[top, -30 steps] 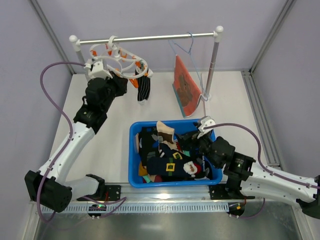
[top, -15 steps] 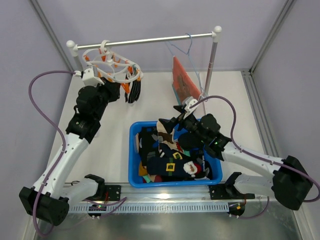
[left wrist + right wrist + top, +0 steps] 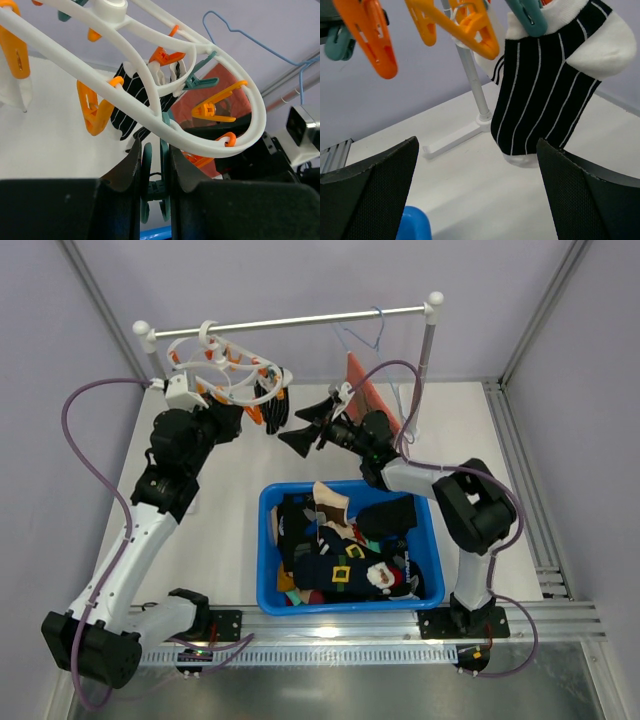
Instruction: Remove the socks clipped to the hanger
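1. Sock (image 3: 545, 85): black with white stripes, it hangs by its cuff from a teal peg (image 3: 527, 15) on the hanger (image 3: 50, 45), which hooks over the left end of the rail (image 3: 300, 318).
2. The right gripper (image 3: 477, 145) has its jaws wide apart, with the sock just ahead and untouched. Closing too soon would catch air. Closing too high could catch the peg instead of cloth.
3. The left gripper (image 3: 152, 160) has its jaws nearly together on what looks like a second peg (image 3: 145, 205) under the ring. If that pinch slips, the hanger would swing with the pull and the sock might stay clipped.
4. A hard sideways tug could drag the hook along the rail, or lift it off.
5. The orange pegs (image 3: 470, 25) dangle close by and could snag a finger.
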Robot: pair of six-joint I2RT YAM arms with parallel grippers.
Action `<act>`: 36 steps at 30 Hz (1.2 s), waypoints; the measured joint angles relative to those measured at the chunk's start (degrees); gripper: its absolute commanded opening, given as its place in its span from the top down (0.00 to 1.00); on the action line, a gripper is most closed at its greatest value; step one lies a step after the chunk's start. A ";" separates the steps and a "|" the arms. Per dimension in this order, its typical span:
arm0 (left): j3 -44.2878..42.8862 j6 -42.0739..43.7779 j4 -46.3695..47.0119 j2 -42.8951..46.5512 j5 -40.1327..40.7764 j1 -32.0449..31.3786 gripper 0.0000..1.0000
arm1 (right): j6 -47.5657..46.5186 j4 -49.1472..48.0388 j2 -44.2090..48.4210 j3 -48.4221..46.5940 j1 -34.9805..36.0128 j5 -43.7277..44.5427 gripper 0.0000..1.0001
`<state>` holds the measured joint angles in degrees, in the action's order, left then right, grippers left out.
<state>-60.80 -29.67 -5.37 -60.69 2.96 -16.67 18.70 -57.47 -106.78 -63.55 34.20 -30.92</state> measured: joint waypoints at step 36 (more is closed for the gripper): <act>1.53 -1.07 0.48 0.04 -4.20 0.57 0.04 | -4.02 9.99 -12.09 -13.88 0.63 7.02 0.96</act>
<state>-59.27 -30.74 -4.89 -60.64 -1.23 -16.10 14.68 -47.48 -118.87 -77.43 34.83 -23.90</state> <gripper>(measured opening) 0.834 0.067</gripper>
